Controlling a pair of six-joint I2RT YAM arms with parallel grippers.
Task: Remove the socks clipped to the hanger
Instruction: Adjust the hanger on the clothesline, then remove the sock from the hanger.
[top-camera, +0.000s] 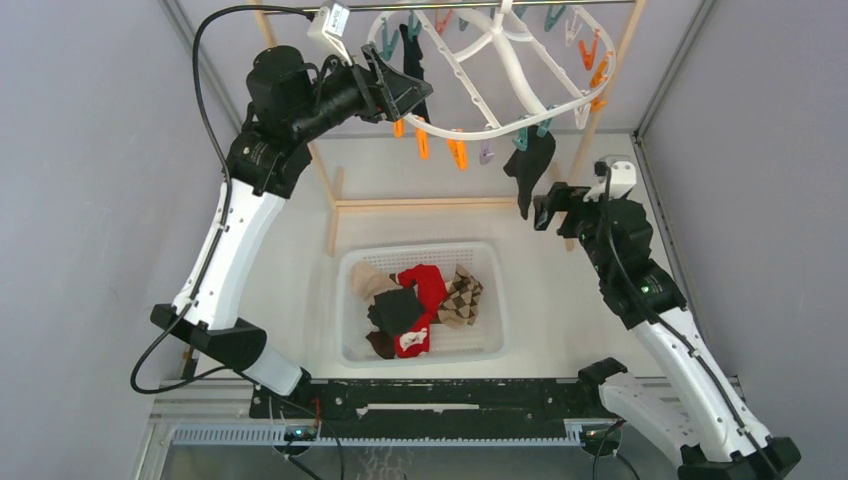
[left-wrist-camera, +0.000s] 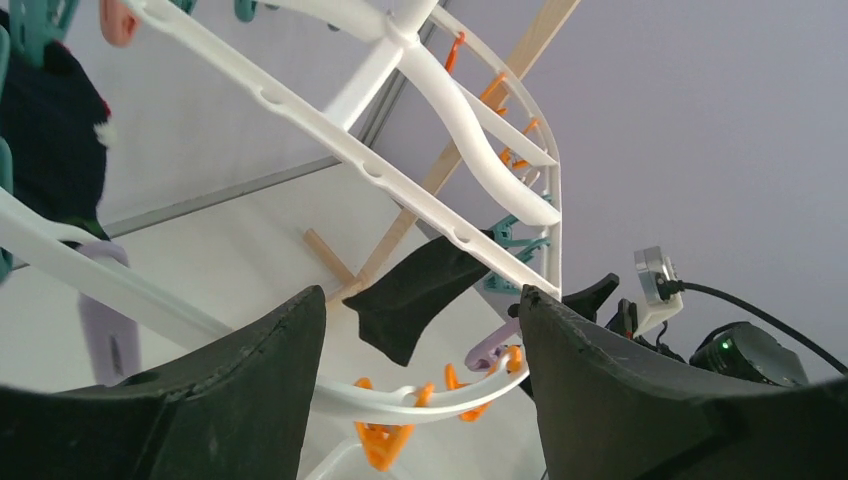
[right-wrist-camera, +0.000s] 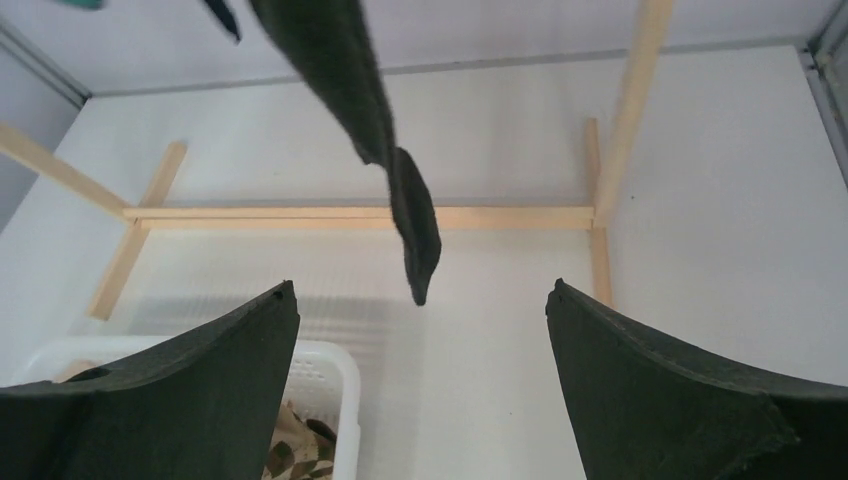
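Surface: white table (top-camera: 560, 300), bare but for a white perforated basket (top-camera: 350, 290) in the middle, nearer the near edge.
Room: plain grey walls (top-camera: 90, 150) on the left, right and far sides.
Rack: wooden rack (top-camera: 430, 203) standing toward the far edge, a metal rod (top-camera: 470, 5) across its top.
Hanger: white oval hanger (top-camera: 500, 45) hung from the rod, tilted, with orange and teal clips (top-camera: 457, 150) dangling from its rim.
Socks on hanger: a black sock (top-camera: 527, 170) clipped at the right rim, hanging down; a dark sock (top-camera: 412, 60) clipped at the left rim.
Socks off hanger: loose socks (top-camera: 420, 300) heaped in the basket, red, tan, black and argyle.
Left claw: left claw (top-camera: 410, 88) raised beside the dark sock, jaws parted, nothing in them.
Right claw: right claw (top-camera: 545, 205) just beside the black sock's toe, jaws spread wide, holding nothing.
Left wrist only: underside of the hanger's cross bars (left-wrist-camera: 400, 180), and a red and white patch on the dark sock (left-wrist-camera: 50, 130).
Right wrist only: the black sock (right-wrist-camera: 400, 200) hanging ahead between the fingers, across the rack's low bar (right-wrist-camera: 250, 215); basket corner (right-wrist-camera: 320, 365) at lower left.
In the way: the left arm covers part of the hanger's left rim from above.
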